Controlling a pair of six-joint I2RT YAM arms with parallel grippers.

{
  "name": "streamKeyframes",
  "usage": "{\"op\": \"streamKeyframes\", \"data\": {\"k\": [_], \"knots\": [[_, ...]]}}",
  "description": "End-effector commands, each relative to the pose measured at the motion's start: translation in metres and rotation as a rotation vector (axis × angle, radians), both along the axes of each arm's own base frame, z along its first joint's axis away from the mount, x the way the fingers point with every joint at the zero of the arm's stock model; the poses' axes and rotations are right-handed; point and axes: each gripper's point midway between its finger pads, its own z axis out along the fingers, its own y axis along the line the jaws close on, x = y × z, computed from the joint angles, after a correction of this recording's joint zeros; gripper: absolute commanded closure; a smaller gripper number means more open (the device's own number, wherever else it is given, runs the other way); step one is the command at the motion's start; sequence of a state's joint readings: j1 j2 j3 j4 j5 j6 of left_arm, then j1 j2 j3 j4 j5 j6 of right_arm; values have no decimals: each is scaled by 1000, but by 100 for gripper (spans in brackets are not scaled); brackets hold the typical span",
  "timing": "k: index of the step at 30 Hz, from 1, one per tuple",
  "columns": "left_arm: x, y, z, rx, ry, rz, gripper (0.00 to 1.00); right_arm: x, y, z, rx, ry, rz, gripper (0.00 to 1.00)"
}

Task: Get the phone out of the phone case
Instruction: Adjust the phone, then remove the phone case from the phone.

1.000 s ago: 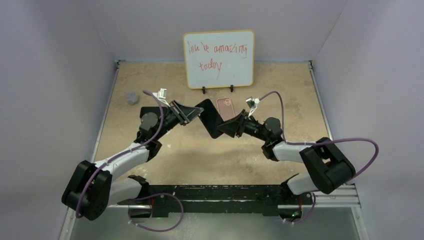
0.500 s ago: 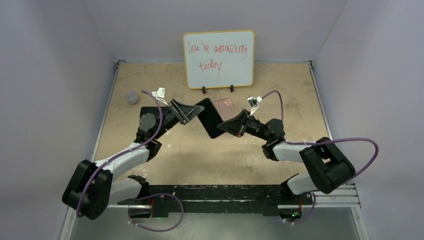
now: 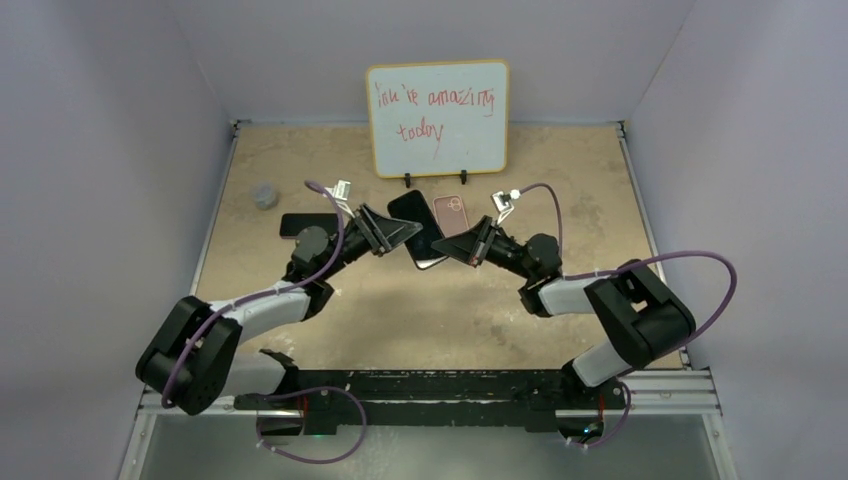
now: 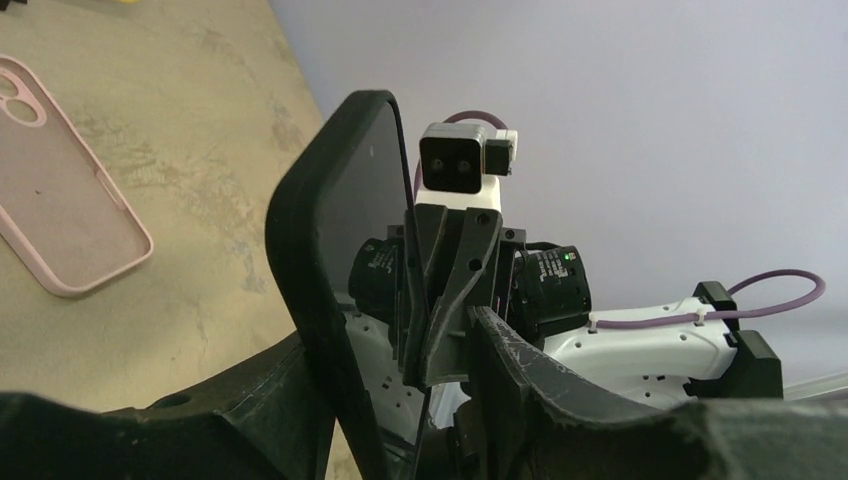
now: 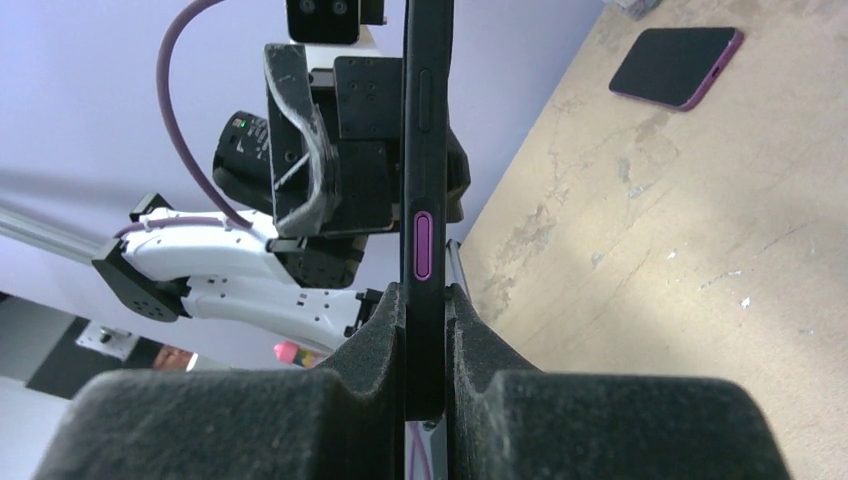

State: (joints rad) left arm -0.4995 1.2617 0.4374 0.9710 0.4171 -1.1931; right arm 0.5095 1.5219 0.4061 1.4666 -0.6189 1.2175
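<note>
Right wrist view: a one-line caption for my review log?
Right gripper jaws shut on a black-cased phone held edge-on, left gripper close behind it, a second phone lying on the table.

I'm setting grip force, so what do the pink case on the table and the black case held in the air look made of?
The pink case: probably silicone or soft plastic, matte; smooth, rounded lip, no glare. The black case: likely rubbery plastic, matte with a faint sheen along its thick rounded rim; its magenta button looks like moulded plastic. Neither is certain by look alone.
</note>
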Motion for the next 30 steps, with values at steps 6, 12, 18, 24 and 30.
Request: {"op": "streamKeyframes", "data": {"k": [6, 12, 18, 24, 30], "knots": [[-16, -20, 17, -76, -79, -61, 62, 1, -7, 56, 188, -123, -25, 100], [-14, -16, 18, -79, -62, -33, 90, 2, -5, 50, 164, -124, -27, 100], [-10, -8, 20, -105, -37, 2, 100, -5, -3, 41, 134, -134, 14, 85], [-3, 2, 30, -126, -49, 63, 100, -7, -4, 37, 132, -138, 12, 58], [7, 15, 43, -188, -41, 156, 100, -6, -4, 40, 114, -166, -38, 43]]}}
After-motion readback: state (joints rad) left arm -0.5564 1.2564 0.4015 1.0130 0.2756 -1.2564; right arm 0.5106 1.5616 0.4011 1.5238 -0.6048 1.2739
